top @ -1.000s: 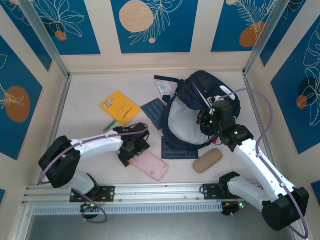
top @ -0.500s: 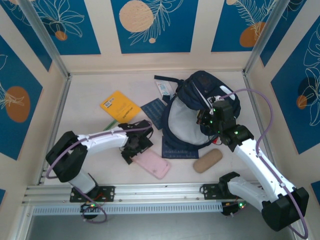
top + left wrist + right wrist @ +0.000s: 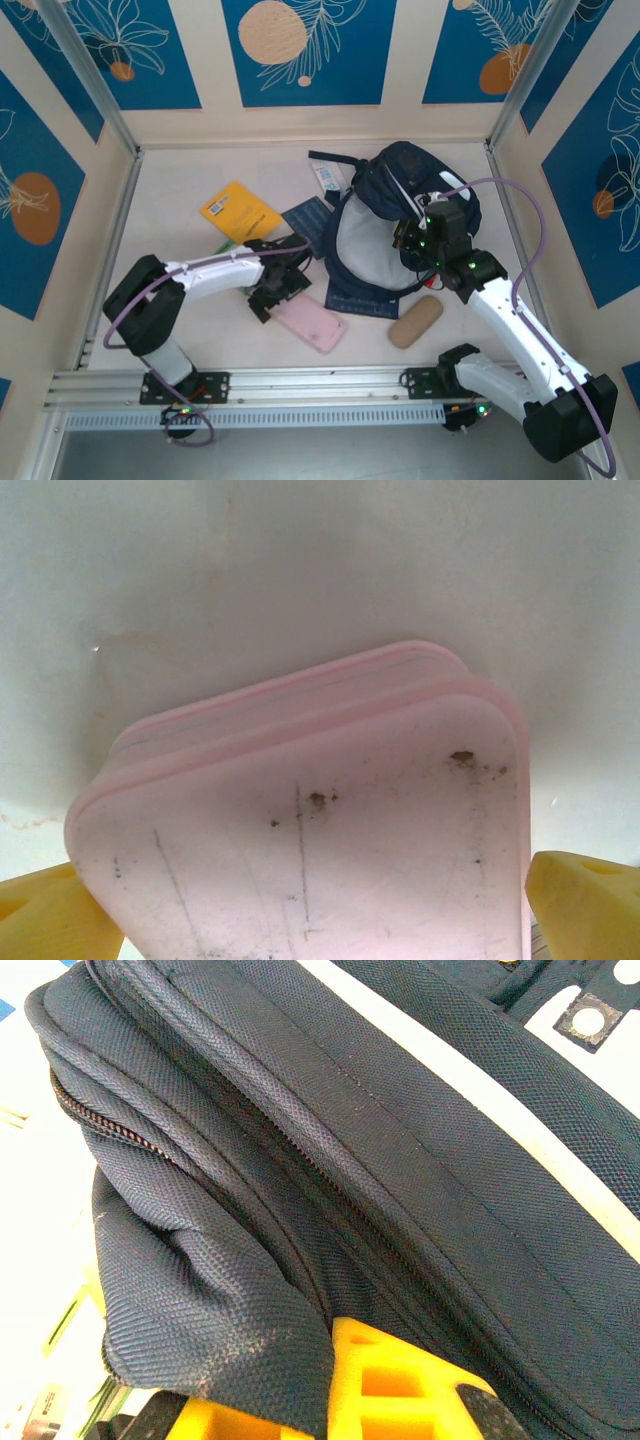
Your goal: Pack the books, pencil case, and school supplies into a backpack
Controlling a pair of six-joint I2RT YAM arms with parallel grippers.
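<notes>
The pink pencil case (image 3: 312,325) (image 3: 310,820) lies flat on the table in front of the backpack. My left gripper (image 3: 275,293) (image 3: 320,910) is open, one yellow fingertip on each side of the case's left end. The large navy backpack (image 3: 400,185) (image 3: 380,1130) lies open, with its grey lining (image 3: 365,250) showing. My right gripper (image 3: 415,242) (image 3: 330,1380) is shut on a fold of its fabric at the opening's right rim. A yellow book (image 3: 240,213) and a navy book (image 3: 308,222) lie to the left. Another navy book (image 3: 360,298) sits at the backpack's mouth.
A tan oblong pouch (image 3: 415,321) lies right of the pink case. A pale blue-white packet (image 3: 327,178) rests behind the backpack, beside a dark strap. A green sliver (image 3: 222,249) pokes out near my left forearm. Walls close in the table on three sides.
My left arm has swung right, and the pink pencil case has slid right with it, towards the backpack. The right arm and the backpack have not moved.
</notes>
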